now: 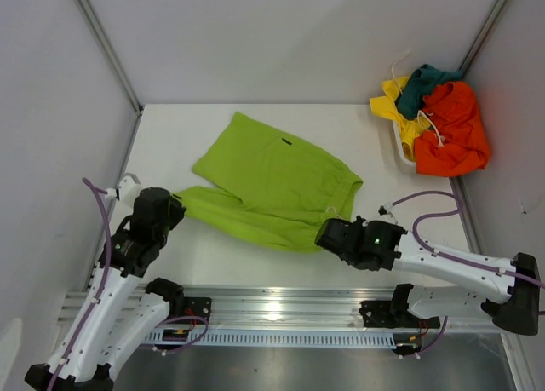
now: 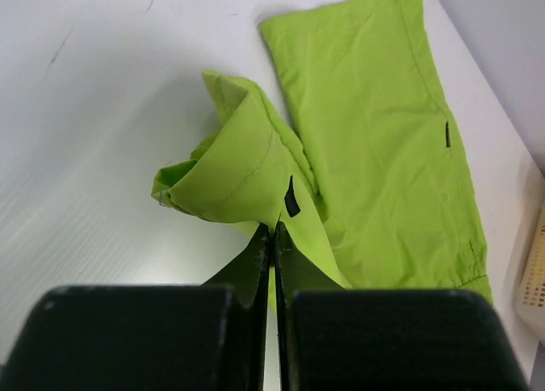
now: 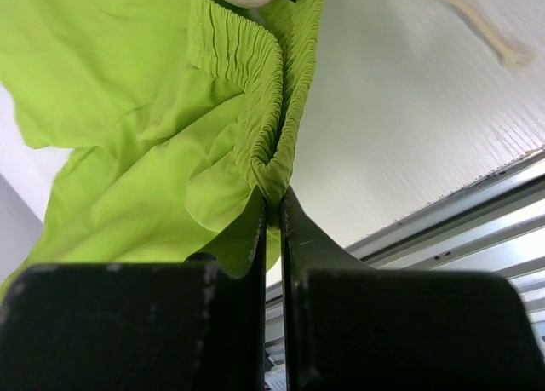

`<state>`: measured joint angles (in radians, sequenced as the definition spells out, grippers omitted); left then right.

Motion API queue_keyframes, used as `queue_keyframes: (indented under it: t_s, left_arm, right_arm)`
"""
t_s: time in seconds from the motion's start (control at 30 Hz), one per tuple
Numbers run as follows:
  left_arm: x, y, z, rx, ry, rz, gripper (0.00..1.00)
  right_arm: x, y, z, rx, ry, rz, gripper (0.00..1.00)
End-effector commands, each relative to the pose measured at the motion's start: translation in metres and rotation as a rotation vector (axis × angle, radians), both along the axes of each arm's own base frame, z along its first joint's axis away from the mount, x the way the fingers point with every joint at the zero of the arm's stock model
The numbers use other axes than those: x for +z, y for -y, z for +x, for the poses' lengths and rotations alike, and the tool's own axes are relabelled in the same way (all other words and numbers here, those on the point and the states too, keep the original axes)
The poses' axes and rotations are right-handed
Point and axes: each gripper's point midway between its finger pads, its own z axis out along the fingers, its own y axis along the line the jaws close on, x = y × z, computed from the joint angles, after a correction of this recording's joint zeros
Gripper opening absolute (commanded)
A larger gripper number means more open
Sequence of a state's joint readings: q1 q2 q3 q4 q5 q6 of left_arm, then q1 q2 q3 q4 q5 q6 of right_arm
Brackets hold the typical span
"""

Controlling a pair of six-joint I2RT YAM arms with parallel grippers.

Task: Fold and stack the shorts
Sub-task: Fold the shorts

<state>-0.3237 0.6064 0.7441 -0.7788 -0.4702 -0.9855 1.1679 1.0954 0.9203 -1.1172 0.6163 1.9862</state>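
The left gripper (image 2: 272, 231) is pinched tight on a bunched leg hem of the lime green shorts (image 2: 375, 127), with nothing but cloth between its fingers. Only the left wrist view shows this grip, and a small black tag just past the tips; from above the wrist covers both. The right gripper (image 3: 272, 199) is clamped the same way on the gathered elastic waistband. Only the right wrist view shows that, and in it the white drawstring (image 3: 464, 20) trails off to the right against the table.

From above, the left gripper (image 1: 176, 209) sits at the near-left end of the shorts and the right gripper (image 1: 327, 234) at their near-right corner. The lime green shorts (image 1: 272, 182) lie between the two and spread away from them toward the far middle of the table (image 1: 366, 131). The far leg lies flat and the near edge is rumpled. At the far right a basket (image 1: 404, 150) holds the orange pair (image 1: 458, 134), the yellow pair (image 1: 393, 101) and the dark teal pair (image 1: 423, 83), heaped over its rim and well apart from both grippers.
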Motion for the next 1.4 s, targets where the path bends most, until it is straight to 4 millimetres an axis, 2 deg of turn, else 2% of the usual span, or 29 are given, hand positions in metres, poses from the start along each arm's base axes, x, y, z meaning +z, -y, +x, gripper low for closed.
queue_keyframes:
  t_s: [0.0, 0.1, 0.13, 0.17, 0.2, 0.23, 0.3, 0.33, 0.4, 0.43, 0.57, 0.63, 0.73, 0.8, 0.83, 0.87, 0.93, 1.13, 1.2, 1.3, 1.37]
  left_arm:
    - [0.045, -0.004, 0.021, 0.018, 0.109, 0.025, 0.0]
    - [0.058, 0.0, 0.034, 0.02, 0.132, 0.023, 0.0]
    - [0.072, 0.001, 0.039, 0.015, 0.16, 0.022, 0.0]
    - [0.077, 0.002, 0.043, 0.021, 0.173, 0.021, 0.0]
    - [0.077, 0.002, 0.048, 0.024, 0.164, 0.027, 0.0]
    - [0.102, 0.003, 0.053, 0.022, 0.215, 0.02, 0.0]
    - [0.096, 0.006, 0.063, 0.022, 0.196, 0.034, 0.0]
    - [0.106, 0.007, 0.068, 0.023, 0.214, 0.031, 0.0]
    - [0.106, 0.009, 0.078, 0.028, 0.209, 0.037, 0.0]
    - [0.115, 0.011, 0.084, 0.028, 0.234, 0.03, 0.0]
    - [0.114, 0.014, 0.101, 0.04, 0.228, 0.032, 0.0]
    - [0.123, 0.017, 0.112, 0.047, 0.25, 0.027, 0.0]
    - [0.13, 0.019, 0.125, 0.047, 0.257, 0.03, 0.0]
    - [0.12, 0.022, 0.138, 0.046, 0.218, 0.048, 0.0]
    - [0.128, 0.023, 0.144, 0.051, 0.231, 0.045, 0.0]
    - [0.117, 0.024, 0.152, 0.052, 0.202, 0.056, 0.0]
    - [0.119, 0.025, 0.162, 0.061, 0.208, 0.053, 0.0]
    - [0.105, 0.032, 0.196, 0.066, 0.183, 0.045, 0.0]
    - [0.097, 0.033, 0.208, 0.07, 0.161, 0.05, 0.0]
    - [0.099, 0.034, 0.223, 0.072, 0.165, 0.047, 0.0]
    - [0.09, 0.037, 0.237, 0.071, 0.149, 0.048, 0.0]
  right_arm:
    - [0.038, 0.017, 0.023, -0.268, 0.132, 0.14, 0.0]
    - [0.047, 0.02, 0.03, -0.287, 0.151, 0.144, 0.0]
    - [0.05, 0.021, 0.033, -0.294, 0.154, 0.152, 0.0]
    - [0.051, 0.021, 0.034, -0.286, 0.155, 0.15, 0.0]
    - [0.053, 0.021, 0.039, -0.299, 0.163, 0.164, 0.0]
    - [0.054, 0.022, 0.041, -0.304, 0.161, 0.17, 0.0]
    - [0.056, 0.024, 0.048, -0.317, 0.167, 0.183, 0.0]
    - [0.056, 0.025, 0.05, -0.32, 0.162, 0.185, 0.0]
    - [0.058, 0.025, 0.057, -0.321, 0.168, 0.198, 0.0]
    - [0.058, 0.029, 0.062, -0.343, 0.162, 0.205, 0.0]
    - [0.061, 0.038, 0.082, -0.378, 0.164, 0.243, 0.0]
    - [0.063, 0.049, 0.094, -0.404, 0.174, 0.249, 0.0]
    - [0.067, 0.051, 0.108, -0.404, 0.174, 0.27, 0.0]
    - [0.066, 0.057, 0.12, -0.429, 0.166, 0.28, 0.0]
    - [0.066, 0.057, 0.124, -0.422, 0.163, 0.277, 0.0]
    - [0.064, 0.058, 0.128, -0.426, 0.159, 0.281, 0.0]
    - [0.061, 0.062, 0.14, -0.443, 0.155, 0.285, 0.0]
    - [0.056, 0.075, 0.173, -0.489, 0.163, 0.295, 0.0]
    - [0.06, 0.077, 0.184, -0.489, 0.175, 0.296, 0.0]
    - [0.057, 0.082, 0.2, -0.505, 0.168, 0.292, 0.0]
    - [0.051, 0.086, 0.212, -0.518, 0.161, 0.298, 0.0]
